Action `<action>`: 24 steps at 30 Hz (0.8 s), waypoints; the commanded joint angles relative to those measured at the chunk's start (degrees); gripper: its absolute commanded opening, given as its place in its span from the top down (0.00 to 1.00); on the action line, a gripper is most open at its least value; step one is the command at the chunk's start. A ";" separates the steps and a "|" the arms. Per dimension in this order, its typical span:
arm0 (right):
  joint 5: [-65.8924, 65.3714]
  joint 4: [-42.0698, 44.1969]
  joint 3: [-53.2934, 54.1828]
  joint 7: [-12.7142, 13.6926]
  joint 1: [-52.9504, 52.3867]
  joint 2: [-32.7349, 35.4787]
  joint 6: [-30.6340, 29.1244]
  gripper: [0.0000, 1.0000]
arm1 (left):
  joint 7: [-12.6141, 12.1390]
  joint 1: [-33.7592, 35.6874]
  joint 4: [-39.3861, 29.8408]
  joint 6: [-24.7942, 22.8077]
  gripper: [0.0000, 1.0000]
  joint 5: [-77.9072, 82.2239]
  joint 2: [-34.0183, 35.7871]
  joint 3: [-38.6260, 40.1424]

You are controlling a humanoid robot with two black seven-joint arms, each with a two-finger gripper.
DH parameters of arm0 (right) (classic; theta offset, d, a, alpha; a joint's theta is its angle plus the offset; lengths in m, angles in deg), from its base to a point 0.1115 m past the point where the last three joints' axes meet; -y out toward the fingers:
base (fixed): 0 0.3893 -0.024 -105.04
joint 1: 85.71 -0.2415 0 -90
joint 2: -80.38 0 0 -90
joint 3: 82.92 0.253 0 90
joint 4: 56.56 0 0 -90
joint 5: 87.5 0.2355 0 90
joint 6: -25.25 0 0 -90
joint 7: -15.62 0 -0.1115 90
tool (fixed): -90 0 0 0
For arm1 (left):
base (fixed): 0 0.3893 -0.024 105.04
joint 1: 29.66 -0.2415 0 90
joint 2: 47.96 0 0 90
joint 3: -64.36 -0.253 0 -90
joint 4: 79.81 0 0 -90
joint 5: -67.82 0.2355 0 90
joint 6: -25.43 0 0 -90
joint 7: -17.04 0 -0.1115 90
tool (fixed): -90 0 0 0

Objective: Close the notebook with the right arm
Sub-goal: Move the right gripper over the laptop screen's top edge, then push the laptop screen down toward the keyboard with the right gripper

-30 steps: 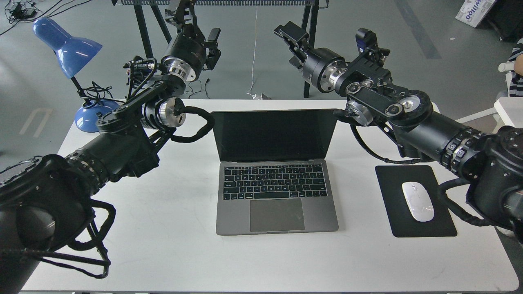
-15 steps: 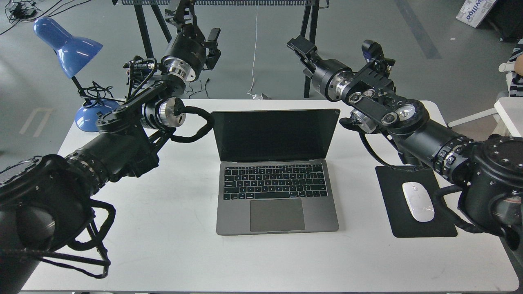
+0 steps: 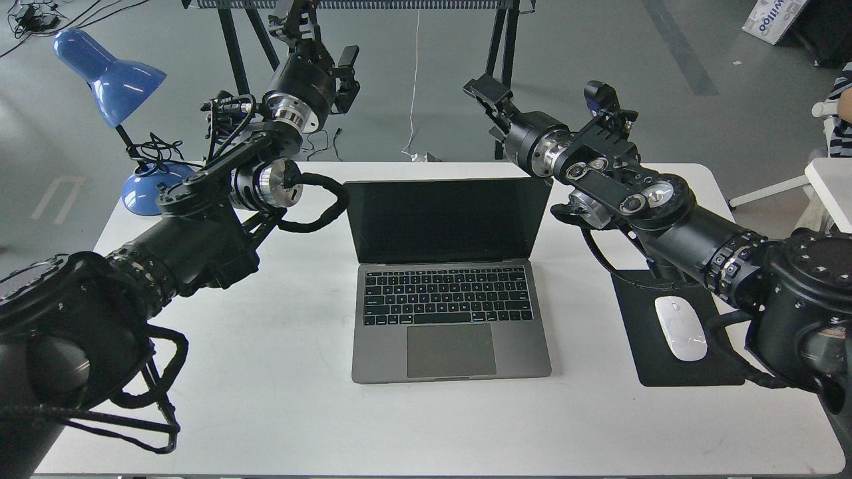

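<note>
The notebook [image 3: 451,279] is seen open at the centre of the white counter [image 3: 279,399], its screen upright and dark. The right gripper [image 3: 484,93] is held above and behind the lid's top right corner, at about one o'clock from the screen; its jaws are parted. The left gripper [image 3: 346,73] is raised at eleven o'clock, its jaws likewise parted. A push landing on the corner alone might skew or slide the machine. Partial lettering is glimpsed on a box [image 3: 775,18] at upper right, but cannot be read.
</note>
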 commanded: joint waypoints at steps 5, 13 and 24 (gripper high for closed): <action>-0.08 -6.92 -1.23 0.18 0.91 -0.01 -0.27 0.00 | 0.00 0.01 0.00 0.00 0.00 0.01 0.00 0.00; 0.01 -14.30 -2.28 0.27 1.79 4.20 -0.27 0.00 | 0.00 0.01 0.00 0.00 0.00 0.01 0.00 0.00; 0.01 -29.15 -5.80 0.27 5.21 14.14 -0.27 0.00 | 0.00 0.01 0.00 0.00 0.00 0.01 0.00 0.00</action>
